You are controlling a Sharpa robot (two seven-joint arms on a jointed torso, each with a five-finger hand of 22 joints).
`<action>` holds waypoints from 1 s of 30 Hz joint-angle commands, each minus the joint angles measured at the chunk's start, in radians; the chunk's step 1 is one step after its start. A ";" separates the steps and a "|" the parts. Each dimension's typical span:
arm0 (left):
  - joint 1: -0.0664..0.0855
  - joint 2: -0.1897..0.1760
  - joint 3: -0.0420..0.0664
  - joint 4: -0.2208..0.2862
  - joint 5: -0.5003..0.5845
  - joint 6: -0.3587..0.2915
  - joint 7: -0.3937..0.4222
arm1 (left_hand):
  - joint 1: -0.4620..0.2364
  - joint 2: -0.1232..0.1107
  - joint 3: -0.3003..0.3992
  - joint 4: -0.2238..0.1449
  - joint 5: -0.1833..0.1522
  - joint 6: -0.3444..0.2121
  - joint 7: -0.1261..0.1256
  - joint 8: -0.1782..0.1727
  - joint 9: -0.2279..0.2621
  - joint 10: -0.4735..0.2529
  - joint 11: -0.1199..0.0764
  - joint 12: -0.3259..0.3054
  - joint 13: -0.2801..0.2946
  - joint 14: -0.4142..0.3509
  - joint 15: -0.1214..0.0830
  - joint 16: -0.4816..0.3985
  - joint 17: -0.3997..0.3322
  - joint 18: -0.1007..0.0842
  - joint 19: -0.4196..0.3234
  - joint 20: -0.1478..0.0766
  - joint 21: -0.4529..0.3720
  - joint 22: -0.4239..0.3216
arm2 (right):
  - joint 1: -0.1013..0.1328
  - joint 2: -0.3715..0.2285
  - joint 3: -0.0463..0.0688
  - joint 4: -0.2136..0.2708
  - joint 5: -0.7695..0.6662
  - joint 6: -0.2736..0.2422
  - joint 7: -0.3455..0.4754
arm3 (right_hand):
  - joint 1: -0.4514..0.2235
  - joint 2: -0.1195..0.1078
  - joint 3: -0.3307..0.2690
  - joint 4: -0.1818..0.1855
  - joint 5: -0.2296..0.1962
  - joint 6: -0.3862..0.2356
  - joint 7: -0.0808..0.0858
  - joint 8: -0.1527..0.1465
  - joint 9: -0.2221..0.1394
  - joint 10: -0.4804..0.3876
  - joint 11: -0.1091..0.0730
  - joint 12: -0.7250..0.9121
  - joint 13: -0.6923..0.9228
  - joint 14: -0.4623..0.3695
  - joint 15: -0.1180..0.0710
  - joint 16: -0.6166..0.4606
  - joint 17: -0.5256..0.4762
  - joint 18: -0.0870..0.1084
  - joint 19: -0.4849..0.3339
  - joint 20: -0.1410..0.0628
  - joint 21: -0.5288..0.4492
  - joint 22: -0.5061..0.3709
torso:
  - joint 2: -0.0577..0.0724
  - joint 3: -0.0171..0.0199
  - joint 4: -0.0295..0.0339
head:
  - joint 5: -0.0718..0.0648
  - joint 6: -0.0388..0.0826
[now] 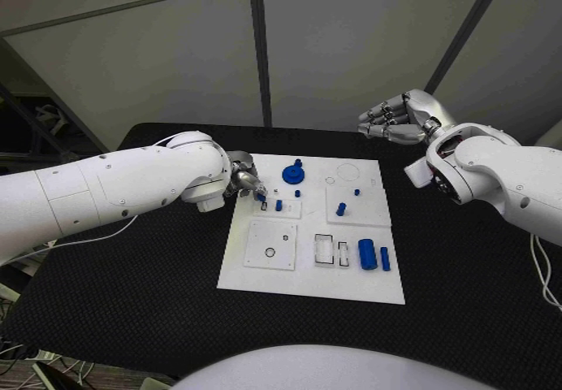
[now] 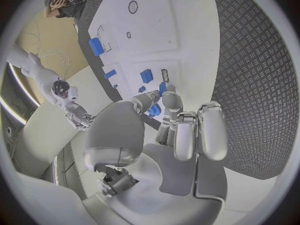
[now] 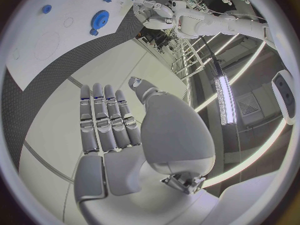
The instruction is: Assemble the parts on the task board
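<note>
Left hand (image 1: 243, 180) is down at the left edge of the white task board (image 1: 314, 286), fingertips (image 2: 164, 98) pinching a small blue part (image 2: 154, 110) over the board's upper-left plate. Beside it sits the blue gear (image 1: 293, 173). Right hand (image 1: 400, 117) hangs above the table's far edge, fingers apart, grasping nothing. A blue cylinder (image 1: 366, 254) lies lower right on the board

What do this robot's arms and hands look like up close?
Both arms are thick, smooth, glossy white shells with rounded joints and small dark screw dots. Each ends in a silver metal hand, the left hand and the right hand, with segmented fingers and pale grey pads. A thin white cable trails from the left arm.
</note>
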 commanded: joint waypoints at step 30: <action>-0.005 0.017 -0.003 0.019 -0.104 0.082 -0.030 | 0.002 -0.014 0.120 -0.109 0.018 0.002 -0.009 0.010 0.006 0.014 -0.006 0.006 0.005 0.099 -0.011 0.003 0.245 -0.150 0.020 -0.009 0.006 0.057 | 0.002 0.001 0.000 0.001 -0.002 0.006 0.007 | -0.003 0.004 -0.005 -0.001 0.004 -0.001 0.005 -0.005 0.001 0.000 0.003 0.000 -0.001 0.004 0.005 -0.006 -0.001 0.012 0.006 0.000 -0.007 -0.001 | 0.000 -0.0005 0.0000 | -0.001 -0.004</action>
